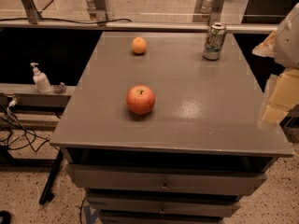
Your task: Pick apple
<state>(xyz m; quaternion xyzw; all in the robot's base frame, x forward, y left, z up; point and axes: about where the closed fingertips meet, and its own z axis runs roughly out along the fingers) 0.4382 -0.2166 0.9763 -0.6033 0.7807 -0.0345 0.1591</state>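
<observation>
While apple (140,100) sits well apart, end effector (276,102) cropped at right, state unclear.

- The counter (201,120): smooth grey top with a soft sheen.
- The apple (140,99): smooth, faintly glossy skin.
- The can (214,41): shiny metal.
- The pincer (275,104), at the counter's right edge: possibly matt pale plastic.

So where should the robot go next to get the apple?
Probably move the gripper left, toward the apple. The gripper hangs by the right edge of the cabinet, well apart from the apple, which sits near the top's middle with nothing touching it.
</observation>
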